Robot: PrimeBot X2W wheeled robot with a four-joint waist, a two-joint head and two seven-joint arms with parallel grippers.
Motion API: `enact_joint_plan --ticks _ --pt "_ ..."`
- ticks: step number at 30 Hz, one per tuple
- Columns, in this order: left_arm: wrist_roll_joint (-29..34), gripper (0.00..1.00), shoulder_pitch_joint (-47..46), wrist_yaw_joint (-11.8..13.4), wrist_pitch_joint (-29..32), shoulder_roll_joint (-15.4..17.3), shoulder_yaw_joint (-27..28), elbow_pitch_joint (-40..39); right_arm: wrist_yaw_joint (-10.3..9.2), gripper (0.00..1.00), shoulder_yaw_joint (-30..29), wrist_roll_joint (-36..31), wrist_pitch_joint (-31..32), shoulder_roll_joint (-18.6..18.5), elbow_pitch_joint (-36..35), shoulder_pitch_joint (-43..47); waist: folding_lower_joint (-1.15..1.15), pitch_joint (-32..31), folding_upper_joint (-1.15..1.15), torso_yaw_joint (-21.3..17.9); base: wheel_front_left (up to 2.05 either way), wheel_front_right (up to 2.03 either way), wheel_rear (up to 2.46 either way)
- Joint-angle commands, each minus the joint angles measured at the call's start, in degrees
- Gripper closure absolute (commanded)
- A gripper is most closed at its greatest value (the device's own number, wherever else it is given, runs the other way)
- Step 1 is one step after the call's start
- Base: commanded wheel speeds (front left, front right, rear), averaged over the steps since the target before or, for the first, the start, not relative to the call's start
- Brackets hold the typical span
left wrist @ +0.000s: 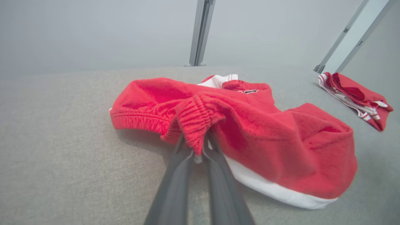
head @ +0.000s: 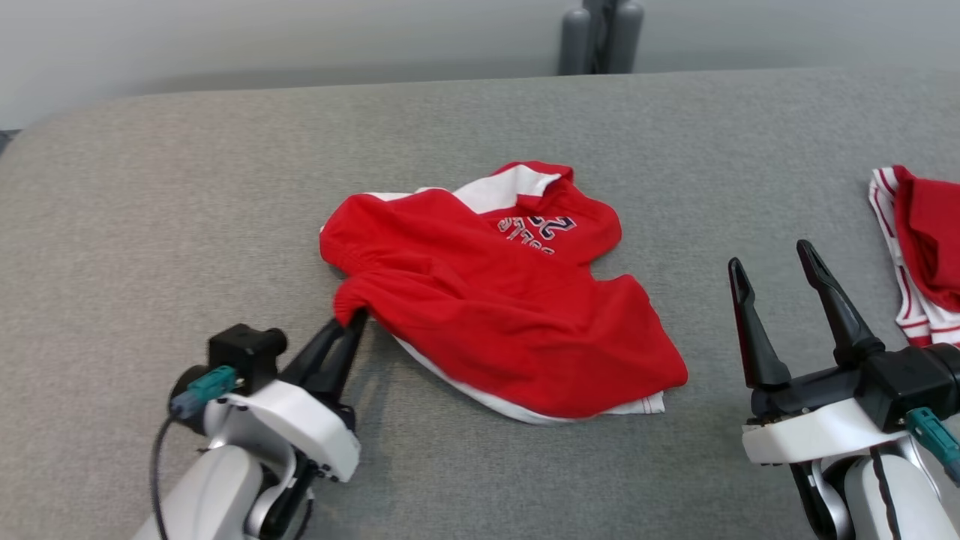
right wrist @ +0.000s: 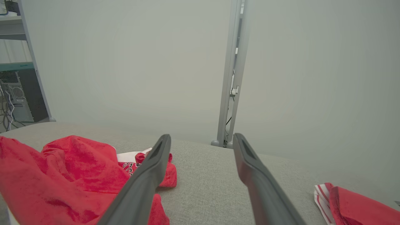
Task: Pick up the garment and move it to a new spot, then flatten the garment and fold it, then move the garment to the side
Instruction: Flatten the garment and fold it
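Observation:
The garment (head: pixel 495 300) is a pair of red shorts with white panels and dark lettering, lying crumpled in the middle of the grey padded table (head: pixel 187 187). My left gripper (head: pixel 352 321) is shut on the garment's gathered waistband at its near-left edge. In the left wrist view the two fingers of my left gripper (left wrist: pixel 200 147) pinch that waistband (left wrist: pixel 197 120), with the rest of the garment (left wrist: pixel 281 140) spread to the right. My right gripper (head: pixel 772 259) hovers open to the right of the garment, nothing between its fingers. In the right wrist view, my right gripper (right wrist: pixel 201 137) has the garment (right wrist: pixel 62 175) at its lower left.
A second red and white striped cloth (head: pixel 922 255) lies bunched at the table's right edge; that cloth (right wrist: pixel 353 203) also shows low right in the right wrist view. Grey posts (head: pixel 600 34) stand behind the table's far edge. Bare grey table surface surrounds the garment.

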Motion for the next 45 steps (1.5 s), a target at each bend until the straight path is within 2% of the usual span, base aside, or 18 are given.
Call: enact_joint_plan --ticks 1,7,16,17,19,23,30,38,45 --pt "-0.2 1.0 1.1 0.8 0.1 1.1 0.8 -1.1 -0.05 0.0 0.1 -0.3 -0.1 -0.3 0.3 0.4 0.0 -1.1 0.0 1.7 0.0 0.0 0.0" --pt "-0.9 1.0 4.6 3.8 1.5 4.2 2.7 -5.0 -0.05 0.0 0.7 -0.6 -0.1 -0.4 1.4 0.8 0.0 -1.7 0.0 4.5 0.0 0.0 0.0" --pt "-2.0 0.99 7.6 6.2 6.1 4.2 1.5 -4.2 -0.05 0.0 1.2 -0.4 -0.1 -0.6 3.1 0.6 0.0 -1.9 0.0 5.7 0.0 0.0 0.0" --pt "-2.1 0.85 7.7 6.5 6.4 4.1 1.5 -3.7 -0.05 0.0 1.3 -0.4 -0.1 -0.6 3.2 0.5 0.0 -1.9 0.0 5.7 0.0 0.0 0.0" --pt "-2.0 0.0 7.8 7.8 6.6 3.9 1.9 -2.8 -0.05 0.0 1.5 -0.3 -0.1 -0.6 3.4 0.5 0.0 -2.2 0.0 5.6 0.0 0.0 0.0" --pt "-2.2 0.0 6.9 9.4 4.5 3.3 3.2 -2.9 -0.05 0.0 1.7 -0.1 -0.1 -0.8 4.1 0.4 0.0 -2.6 0.0 5.4 0.0 0.0 0.0" --pt "-2.2 0.0 6.6 12.1 -3.0 0.8 6.4 -5.1 -0.05 0.0 1.3 0.5 -0.1 -0.6 5.2 1.1 0.0 -3.7 0.0 5.3 0.0 0.0 0.0" --pt "-1.2 0.0 7.3 11.3 -5.8 -1.9 5.0 -4.7 -0.05 0.0 2.8 1.6 1.4 -1.3 7.4 -2.1 0.0 -3.2 0.0 7.7 0.0 0.0 0.0" --pt "-0.7 0.0 5.4 10.3 -6.3 -3.6 3.7 -3.2 -0.05 0.0 5.3 6.6 6.6 -4.6 15.8 -11.1 0.0 -0.6 0.0 11.5 0.0 0.0 0.0"
